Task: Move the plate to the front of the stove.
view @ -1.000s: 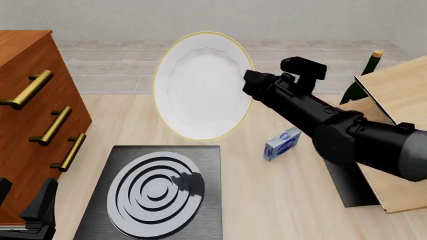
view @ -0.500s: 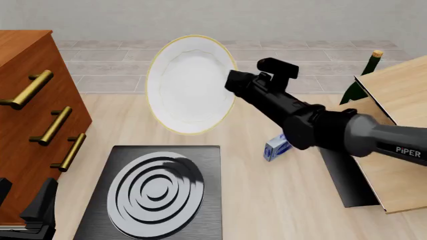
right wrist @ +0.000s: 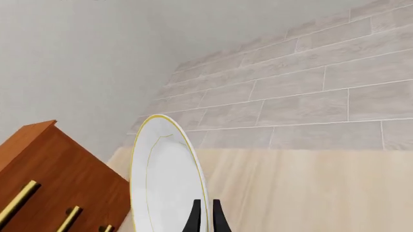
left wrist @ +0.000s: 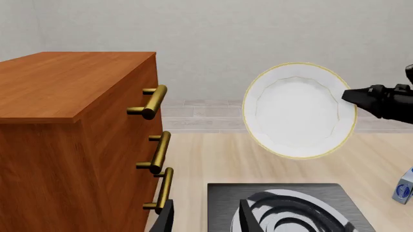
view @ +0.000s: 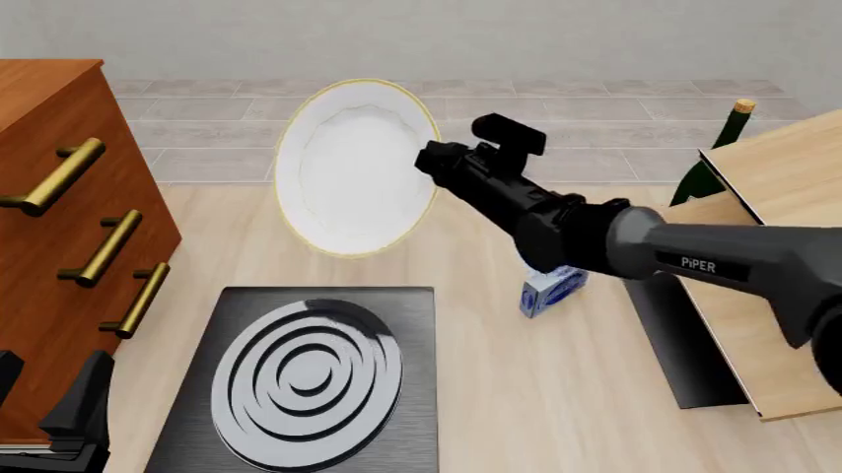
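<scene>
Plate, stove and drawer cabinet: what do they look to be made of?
The plate looks like glazed white ceramic, smooth with a thin gold rim line. The stove looks like brushed dark metal with a glossy ringed burner that could be glass or metal. The cabinet looks like reddish varnished wood with visible grain, and its handles like brass.

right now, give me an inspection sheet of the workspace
surface: light wood table
job's things: plate held up on edge, off the table, beyond the stove
clutter: small blue box; green bottle; black mat; tan board
grippers: right gripper shut on the plate's rim; left gripper open, holding nothing
cables: nothing seen
surroundings: wooden drawers at left; tiled floor, pale wall behind
</scene>
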